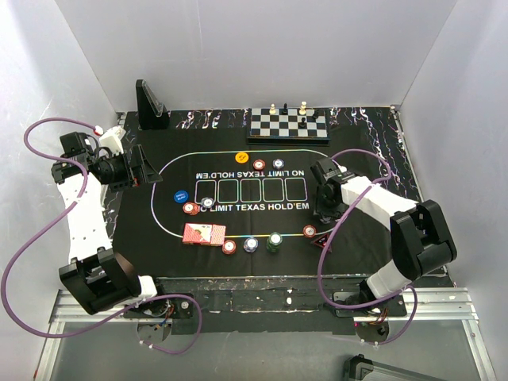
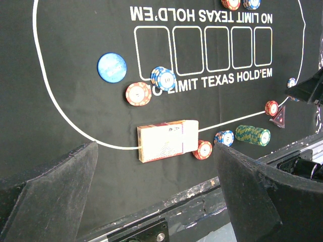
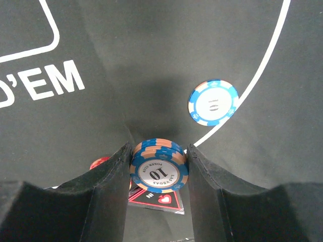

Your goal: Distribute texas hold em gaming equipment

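Right pincer [image 3: 159,174]: about half closed, clamped on the rim of a chip stack [image 3: 159,170]. The stack is blue and orange, with the face reading "10".
Directly under it: red triangular marker [image 3: 160,198].
Just outside its left finger: red chip [image 3: 100,162].
Ahead and to the right: lone blue chip [image 3: 213,102], flat on the mat [image 3: 126,60] beside the white line.
Left pincer [image 2: 156,201]: spread wide, empty. Card deck [image 2: 166,141] lies ahead between its fingers.
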`<state>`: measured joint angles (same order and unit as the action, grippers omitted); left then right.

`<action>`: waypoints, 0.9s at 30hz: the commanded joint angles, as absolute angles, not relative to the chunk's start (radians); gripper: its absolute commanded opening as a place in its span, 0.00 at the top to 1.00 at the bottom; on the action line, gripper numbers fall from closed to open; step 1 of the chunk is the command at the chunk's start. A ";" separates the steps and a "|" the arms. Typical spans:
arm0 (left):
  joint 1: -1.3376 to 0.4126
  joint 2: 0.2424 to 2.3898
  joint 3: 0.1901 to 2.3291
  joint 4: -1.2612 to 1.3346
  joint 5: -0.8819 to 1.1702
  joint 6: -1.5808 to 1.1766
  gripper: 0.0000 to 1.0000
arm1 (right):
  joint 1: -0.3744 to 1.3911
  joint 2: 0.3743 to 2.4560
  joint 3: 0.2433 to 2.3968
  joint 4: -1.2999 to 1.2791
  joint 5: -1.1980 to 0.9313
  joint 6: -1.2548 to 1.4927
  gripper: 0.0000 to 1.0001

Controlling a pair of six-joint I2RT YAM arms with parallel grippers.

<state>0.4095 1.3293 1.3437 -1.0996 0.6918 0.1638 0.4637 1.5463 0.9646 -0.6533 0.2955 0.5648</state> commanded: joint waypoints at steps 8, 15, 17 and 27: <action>0.413 1.301 1.341 -1.094 0.706 0.176 0.00 | 0.371 1.555 0.973 -0.641 0.374 0.568 0.82; 0.413 1.301 1.348 -1.095 0.693 0.184 0.00 | 0.330 1.591 0.985 -0.641 0.359 0.581 0.80; 0.414 1.301 1.348 -1.094 0.695 0.184 0.00 | 0.328 1.604 0.988 -0.640 0.353 0.586 0.75; 0.413 1.298 1.353 -1.101 0.689 0.190 0.00 | 0.321 1.644 0.992 -0.637 0.353 0.626 0.39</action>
<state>0.4095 1.3293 1.3434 -1.0988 0.6891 0.1749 0.3271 1.6363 0.9699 -0.6468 0.3389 0.5911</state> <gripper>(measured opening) 0.995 0.574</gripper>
